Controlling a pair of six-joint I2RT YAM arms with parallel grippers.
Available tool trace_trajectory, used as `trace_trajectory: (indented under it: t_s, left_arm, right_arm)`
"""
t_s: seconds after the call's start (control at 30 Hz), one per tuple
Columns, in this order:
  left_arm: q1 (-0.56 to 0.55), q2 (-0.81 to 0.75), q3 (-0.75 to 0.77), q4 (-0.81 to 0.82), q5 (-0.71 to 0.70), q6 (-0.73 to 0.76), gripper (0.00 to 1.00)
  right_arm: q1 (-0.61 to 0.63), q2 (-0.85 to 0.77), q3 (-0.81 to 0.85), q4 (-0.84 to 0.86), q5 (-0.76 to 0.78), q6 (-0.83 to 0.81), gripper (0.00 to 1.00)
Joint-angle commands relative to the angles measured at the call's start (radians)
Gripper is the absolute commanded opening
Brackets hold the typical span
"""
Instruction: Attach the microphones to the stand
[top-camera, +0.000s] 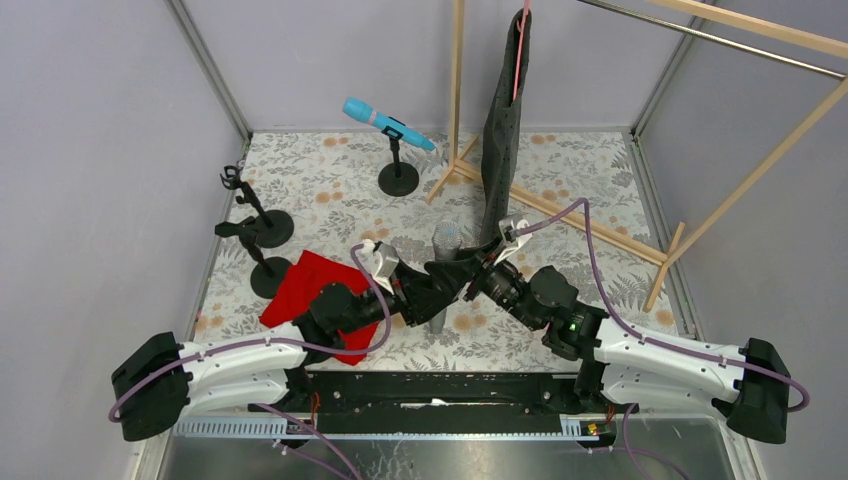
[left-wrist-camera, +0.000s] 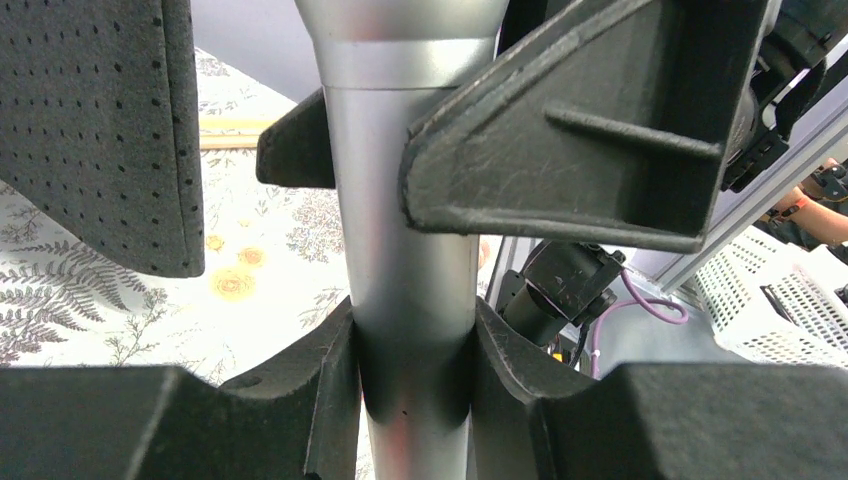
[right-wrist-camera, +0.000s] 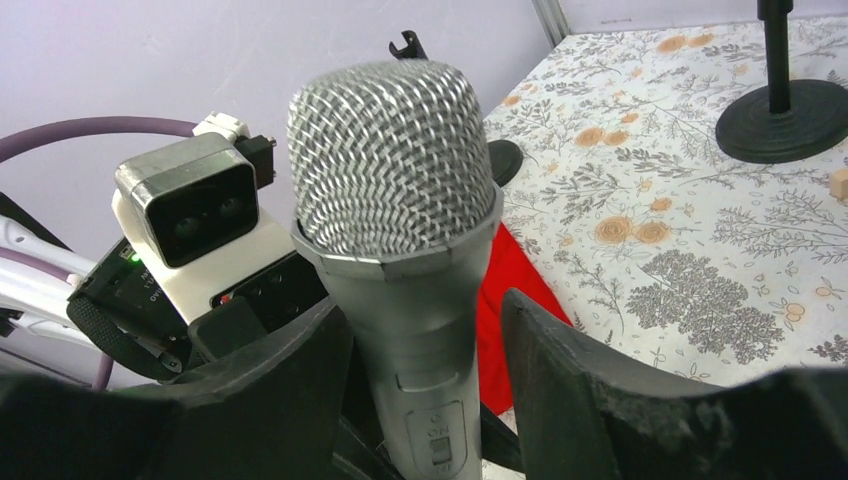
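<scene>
Handover, seemingly: left gripper (left-wrist-camera: 415, 390) jaws are clamping the silver microphone (top-camera: 446, 238), right gripper (right-wrist-camera: 420, 340) jaws flanking it, grip unclear; next is calling for carrying it to the empty stand (top-camera: 268, 228) left of it.

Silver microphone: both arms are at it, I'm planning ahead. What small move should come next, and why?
Probably close the right gripper on the silver microphone: its fingers straddle the body just below the head, with a gap on one side, while the left gripper clamps the barrel lower down.
</scene>
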Motion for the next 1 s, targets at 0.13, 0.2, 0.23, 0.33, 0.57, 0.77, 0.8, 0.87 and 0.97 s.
trace_trajectory:
  t_s: [0.13,0.2,0.23,0.33,0.57,0.77,0.8,0.87,0.97]
  left_arm:
    - [-0.003,0.005,0.019,0.050,0.017,0.009,0.00]
    - [-0.003,0.004,0.017,0.048,0.017,0.009,0.00]
    - [-0.003,0.003,0.017,0.046,0.018,0.008,0.00]
    - [-0.003,0.006,0.017,0.039,0.024,0.011,0.22]
    - [-0.003,-0.021,0.031,-0.078,-0.083,0.054,0.86]
    - [-0.003,-0.050,0.069,-0.261,-0.311,0.093,0.96]
    - [-0.003,-0.057,0.070,-0.284,-0.352,0.090,0.96]
    - [-0.003,-0.075,0.062,-0.317,-0.456,0.075,0.96]
    - [-0.001,-0.100,0.055,-0.388,-0.604,0.052,0.96]
  right_arm:
    - [0.002,0.010,0.015,0.062,0.032,-0.033,0.57]
    - [0.002,0.009,0.007,0.072,0.035,-0.030,0.50]
    - [0.002,0.008,0.004,0.078,0.035,-0.030,0.43]
    - [0.002,0.005,-0.007,0.088,0.035,-0.034,0.21]
    - [0.002,-0.049,-0.063,0.117,0.118,-0.043,0.00]
    - [0.002,-0.133,-0.049,-0.069,0.306,-0.113,0.00]
    - [0.002,-0.147,-0.051,-0.093,0.348,-0.125,0.00]
    - [0.002,-0.171,-0.053,-0.142,0.413,-0.164,0.00]
    - [0.002,-0.198,-0.046,-0.235,0.527,-0.183,0.00]
